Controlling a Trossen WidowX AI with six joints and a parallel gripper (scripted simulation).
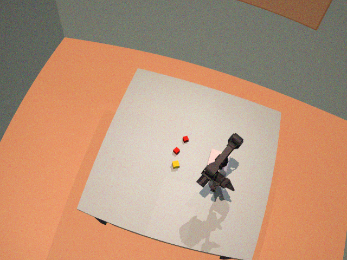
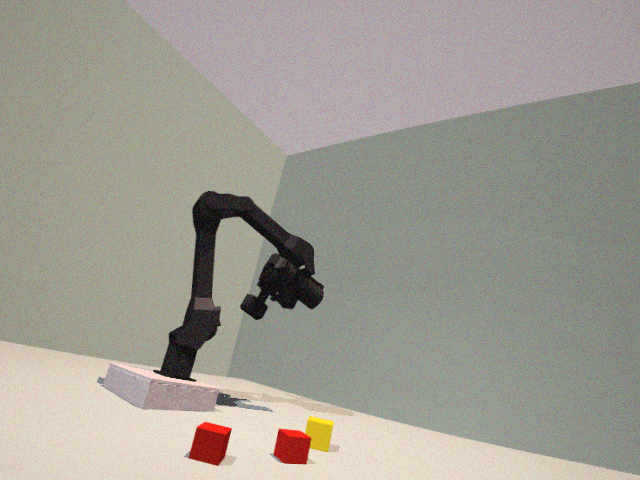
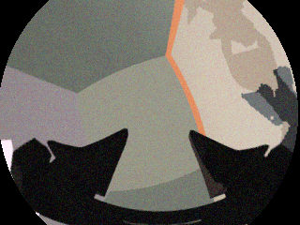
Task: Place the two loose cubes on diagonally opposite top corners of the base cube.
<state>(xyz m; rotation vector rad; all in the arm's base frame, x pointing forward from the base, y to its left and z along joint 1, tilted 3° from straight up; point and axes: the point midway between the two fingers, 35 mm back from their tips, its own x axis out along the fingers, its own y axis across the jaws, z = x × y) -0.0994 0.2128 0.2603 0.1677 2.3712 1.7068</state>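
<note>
Two red cubes [image 1: 185, 138] [image 1: 176, 150] [image 2: 209, 442] [image 2: 292, 445] and one yellow cube [image 1: 175, 164] [image 2: 319, 432] rest apart from each other on the grey table top [image 1: 156, 101], in a short row near its middle. None is stacked on another. My gripper [image 1: 215, 186] [image 2: 314, 293] [image 3: 158, 133] is open and empty. It hangs high in the air near the arm's base, well to the side of the cubes. In the wrist view only walls and the table's edge show between the fingers; no cube is seen there.
The arm stands on a pale flat mounting block [image 1: 213, 154] [image 2: 155, 393] on the table. The grey table top sits over an orange floor [image 1: 56, 125]. Green-grey walls [image 2: 465, 258] stand behind.
</note>
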